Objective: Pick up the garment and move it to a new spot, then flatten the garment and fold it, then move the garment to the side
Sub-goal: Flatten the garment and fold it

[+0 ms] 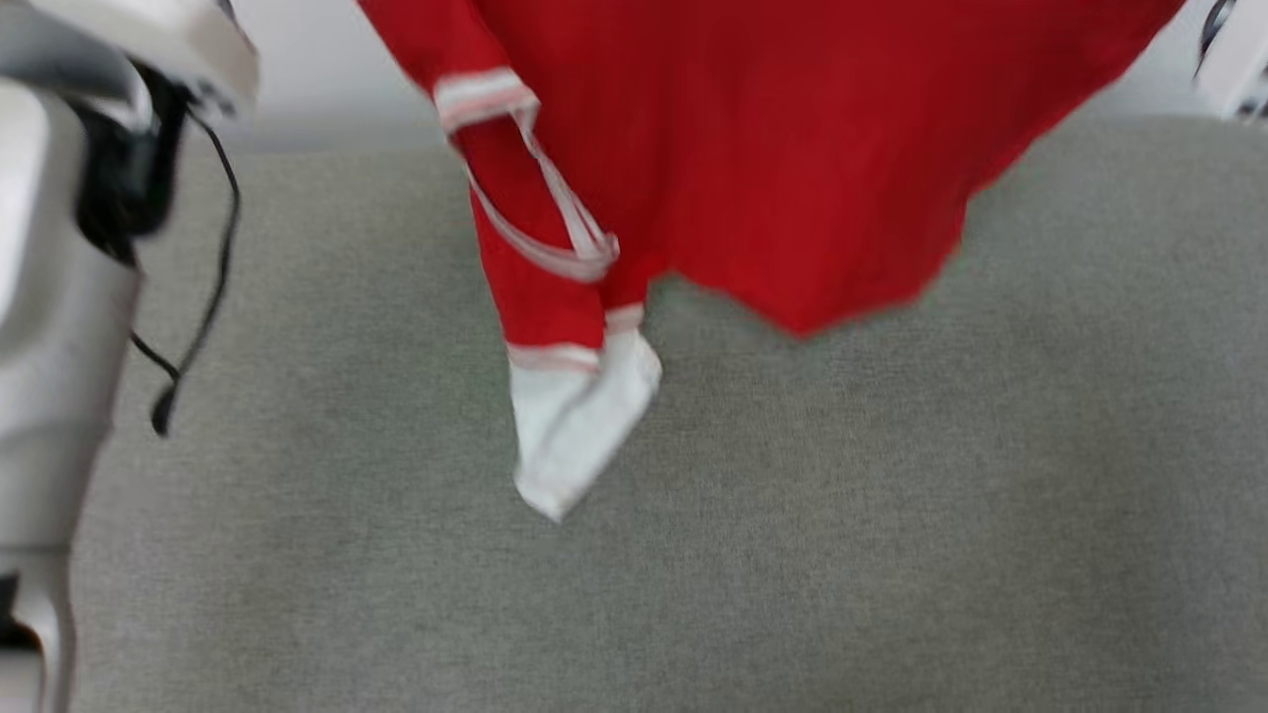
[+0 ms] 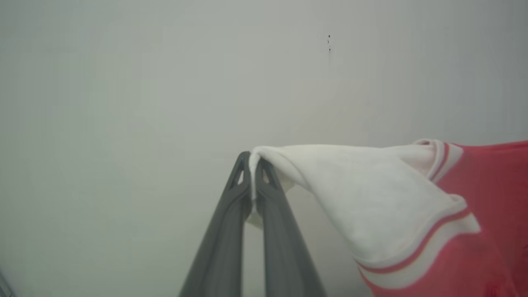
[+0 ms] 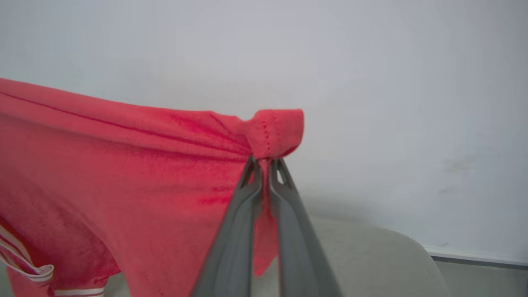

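The garment (image 1: 792,158), a red jersey with white sleeve ends and striped trim, hangs in the air over the grey fabric surface (image 1: 693,555). One white sleeve (image 1: 575,426) end dangles lowest, just above the surface. In the left wrist view my left gripper (image 2: 252,159) is shut on the edge of a white sleeve (image 2: 363,194) end. In the right wrist view my right gripper (image 3: 264,163) is shut on a bunched red hem corner (image 3: 276,130), and the red cloth (image 3: 123,165) stretches away to the left. The chest print is hidden.
My pale left arm (image 1: 59,297) with a black cable (image 1: 198,297) stands at the head view's left edge. A plain pale wall (image 3: 371,62) lies behind, with a baseboard and floor (image 3: 478,264) beyond the surface's rounded edge.
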